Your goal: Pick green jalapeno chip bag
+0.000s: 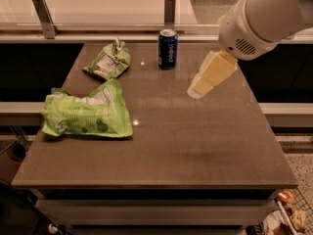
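The green jalapeno chip bag (pixel 108 61) is a small olive-green foil bag with a white label patch. It lies crumpled at the back left of the brown table (pixel 186 146). My gripper (pixel 197 90) hangs from the white arm at the upper right, above the table's right half. It is well to the right of the small bag and apart from it.
A larger bright lime-green bag (pixel 85 115) with dark green spots lies at the table's left edge, in front of the small bag. A blue soda can (pixel 167 49) stands upright at the back centre. A counter with metal posts (pixel 169 10) runs behind the table.
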Motion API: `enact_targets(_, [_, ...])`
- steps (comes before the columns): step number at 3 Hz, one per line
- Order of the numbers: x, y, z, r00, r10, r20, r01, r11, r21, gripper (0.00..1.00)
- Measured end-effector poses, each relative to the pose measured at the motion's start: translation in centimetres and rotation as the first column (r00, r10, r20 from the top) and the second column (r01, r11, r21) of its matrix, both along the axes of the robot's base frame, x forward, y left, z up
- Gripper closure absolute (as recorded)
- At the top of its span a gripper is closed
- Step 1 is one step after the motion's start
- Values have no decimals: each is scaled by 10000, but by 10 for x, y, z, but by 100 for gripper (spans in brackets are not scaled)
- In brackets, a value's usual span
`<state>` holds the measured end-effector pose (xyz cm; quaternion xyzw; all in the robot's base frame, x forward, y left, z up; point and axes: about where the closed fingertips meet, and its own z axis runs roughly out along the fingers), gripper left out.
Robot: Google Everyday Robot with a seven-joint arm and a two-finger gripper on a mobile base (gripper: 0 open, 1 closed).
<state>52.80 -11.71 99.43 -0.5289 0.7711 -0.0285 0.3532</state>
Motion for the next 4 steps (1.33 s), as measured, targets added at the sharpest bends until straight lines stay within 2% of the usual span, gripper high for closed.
enact_targets(1, [28,29,-2,9991,139,407,-151,9994,313,0])
enact_targets(2, [59,55,-6,9966,532,629,-584,9948,837,0])
enact_targets(3, [94,77,-18,9942,910,572,-983,9850,1420,0])
enact_targets(4, [94,77,-18,9942,910,572,-983,9850,1420,0])
